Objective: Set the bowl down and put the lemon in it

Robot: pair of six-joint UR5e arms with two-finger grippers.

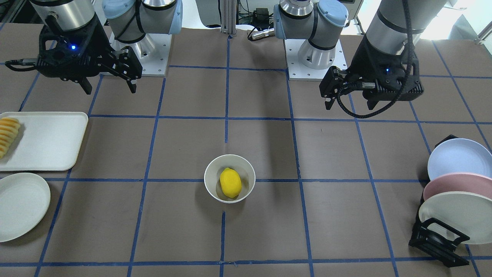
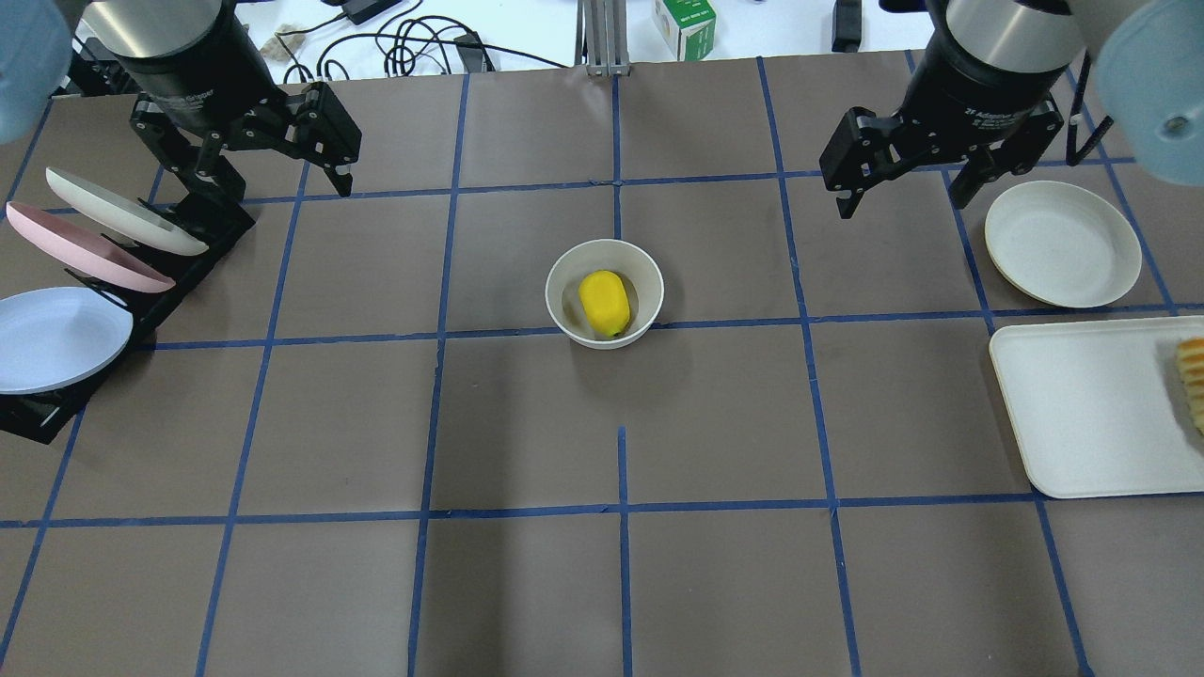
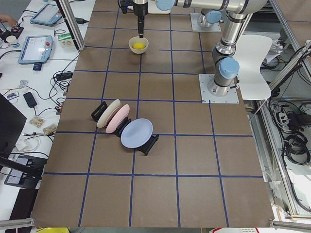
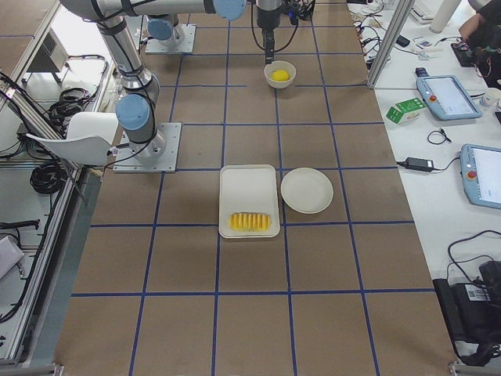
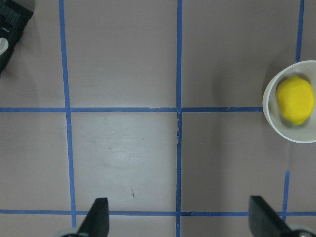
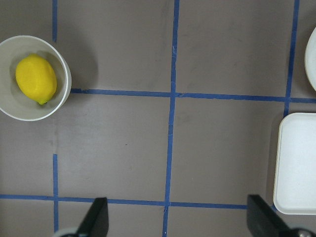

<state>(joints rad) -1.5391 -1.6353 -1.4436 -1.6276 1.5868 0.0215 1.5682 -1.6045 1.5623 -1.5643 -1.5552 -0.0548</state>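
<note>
Bowl: the bowl sat upright on the table near the middle, over a crossing of blue tape lines.
Lemon: the lemon lay inside the bowl on its side, small tip toward about 6 o'clock in the overhead view. Nothing of mine touched it.
My left gripper: my left gripper hung above the table at about 10 o'clock from the bowl, well apart from it. Its fingers were spread wide and held nothing; my wrist camera showed only bare table between them.
My right gripper: my right gripper hung at about 2 o'clock from the bowl, also well apart, spread just as wide and empty.
Rack: a black plate rack stood at 9 o'clock from the bowl with white, pink and pale blue plates leaning in it, just beside my left gripper.
Flat plate: an off-white plate lay at about 3 o'clock.
Tray: a white tray lay at about 4 o'clock, near the plate, with orange-yellow slices at its outer edge.
</note>
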